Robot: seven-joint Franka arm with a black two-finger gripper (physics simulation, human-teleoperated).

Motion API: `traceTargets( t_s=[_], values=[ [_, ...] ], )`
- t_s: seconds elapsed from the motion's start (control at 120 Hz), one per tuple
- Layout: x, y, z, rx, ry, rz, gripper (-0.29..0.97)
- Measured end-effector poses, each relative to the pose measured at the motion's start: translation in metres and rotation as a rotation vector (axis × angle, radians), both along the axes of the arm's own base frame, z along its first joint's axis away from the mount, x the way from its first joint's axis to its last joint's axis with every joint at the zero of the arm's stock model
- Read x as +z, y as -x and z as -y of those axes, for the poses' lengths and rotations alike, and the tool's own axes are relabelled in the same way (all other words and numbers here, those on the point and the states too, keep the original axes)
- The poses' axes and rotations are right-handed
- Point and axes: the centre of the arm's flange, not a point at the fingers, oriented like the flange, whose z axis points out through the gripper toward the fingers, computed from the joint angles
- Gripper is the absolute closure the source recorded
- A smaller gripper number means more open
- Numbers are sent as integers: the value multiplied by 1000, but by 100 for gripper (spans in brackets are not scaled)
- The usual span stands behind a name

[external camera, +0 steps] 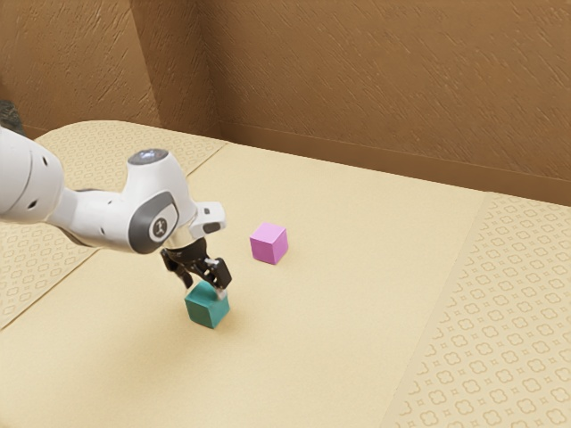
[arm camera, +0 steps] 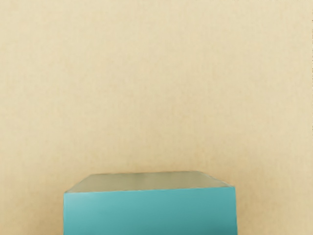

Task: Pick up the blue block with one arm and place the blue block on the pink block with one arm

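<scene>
While the blue block (external camera: 207,308), a plain cube of a blue-green shade, appears to rest flat on the tan surface (external camera: 357,294), the black two-finger gripper (external camera: 207,282) stands directly over it, down at the level of its top face. The fingers (external camera: 219,273) stand apart, one at each side of the cube's upper edge, but I cannot tell whether they press on its sides or merely flank it. A small shadow lies on the surface right at the cube's base, on the side toward the exterior view's right.

Seen from the wrist view, the blue block (arm camera: 149,210) lies just under the hand, with its bright top face and one greyer side face showing, and bare tan surface (arm camera: 156,73) stretches away beyond it.

Well apart from the cube, farther back and toward the exterior view's right, sits the pink block (external camera: 268,243), a small plain cube, upright on the same surface and touching nothing else.

Reaching in from the exterior view's left, the white arm (external camera: 107,218) bends down at a grey-capped joint to the gripper. Cream strips with a printed lattice pattern (external camera: 500,312) border the plain surface on both sides, and a rough brown wall (external camera: 357,71) rises behind it.
</scene>
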Motion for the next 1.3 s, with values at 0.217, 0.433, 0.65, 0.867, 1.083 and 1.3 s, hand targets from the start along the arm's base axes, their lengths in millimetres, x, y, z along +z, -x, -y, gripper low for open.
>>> traceTargets(
  t_s=[0.217, 0.433, 0.65, 0.867, 1.083, 1.3],
  values=[
    [-9, 2, -1, -28, -1, -5, 3],
    [-25, 3, -6, -36, 4, -32, 5],
    [-29, 2, -8, -35, 17, -32, 11],
    [-30, 0, -9, -21, 37, -28, 23],
    [-25, -1, -9, -17, 44, -20, 30],
    [47, -51, -8, -69, 13, 51, 32]
  ],
)
